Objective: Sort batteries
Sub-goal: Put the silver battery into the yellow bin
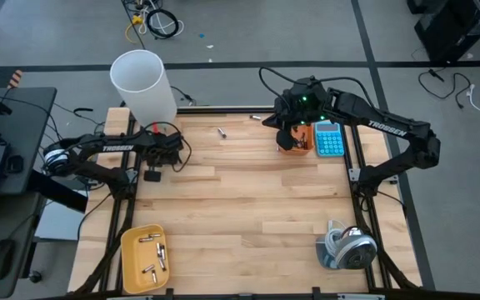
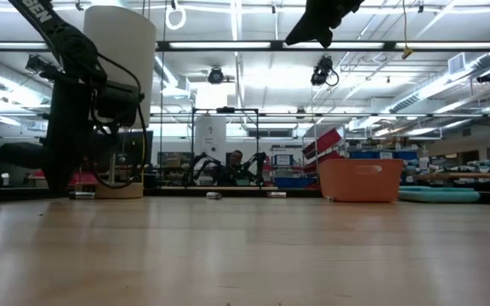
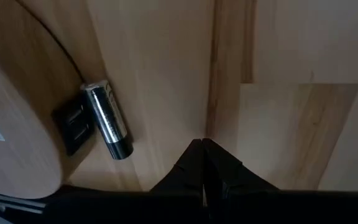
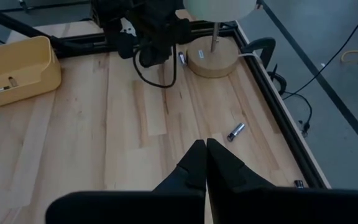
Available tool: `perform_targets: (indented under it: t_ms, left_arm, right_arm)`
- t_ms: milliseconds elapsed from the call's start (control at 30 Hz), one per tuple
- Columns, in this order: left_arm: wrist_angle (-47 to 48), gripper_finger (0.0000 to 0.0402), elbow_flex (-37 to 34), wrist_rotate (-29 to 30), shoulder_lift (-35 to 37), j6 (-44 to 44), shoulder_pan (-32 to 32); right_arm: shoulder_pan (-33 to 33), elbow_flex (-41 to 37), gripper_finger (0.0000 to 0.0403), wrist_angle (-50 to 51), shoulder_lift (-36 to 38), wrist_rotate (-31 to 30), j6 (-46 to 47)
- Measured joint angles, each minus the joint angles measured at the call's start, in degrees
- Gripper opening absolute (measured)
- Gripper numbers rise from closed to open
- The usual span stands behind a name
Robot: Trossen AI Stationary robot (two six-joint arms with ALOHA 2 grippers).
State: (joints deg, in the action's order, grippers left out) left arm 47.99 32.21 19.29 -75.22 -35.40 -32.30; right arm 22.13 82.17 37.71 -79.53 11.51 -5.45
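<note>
Both claws are pinched shut and empty. Left claw [image 3: 204, 163] hangs low over the desk [image 1: 257, 208] near the far-left corner, just beside a silvery battery [image 3: 107, 121] lying at the lamp's round wooden base [image 3: 11, 130]. Right claw [image 4: 205, 163] is raised by the orange bin [image 1: 294, 142]; another battery [image 4: 236, 132] lies ahead of it. More batteries [image 1: 152, 254] rest in the yellow tray [image 1: 132, 265].

table [image 1: 248, 208]: pale smooth wood | battery [image 3: 107, 121]: glossy metal | yellow tray [image 1: 132, 250]: matt plastic
</note>
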Motion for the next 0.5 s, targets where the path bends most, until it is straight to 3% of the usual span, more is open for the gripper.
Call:
perform_targets:
  t_ms: [167, 500]
  left_arm:
    - [-0.65, 0.0, 0.53, 0.75, 0.0, 0.07, -0.39]
    - [-4.0, 0.0, 0.66, 10.25, 0.02, 1.11, -1.83]
  right_arm:
    - [0.0, 0.0, 0.0, 0.0, 0.0, 0.13, -0.13]
    - [0.0, 0.0, 0.0, 0.0, 0.0, 0.13, -0.7]
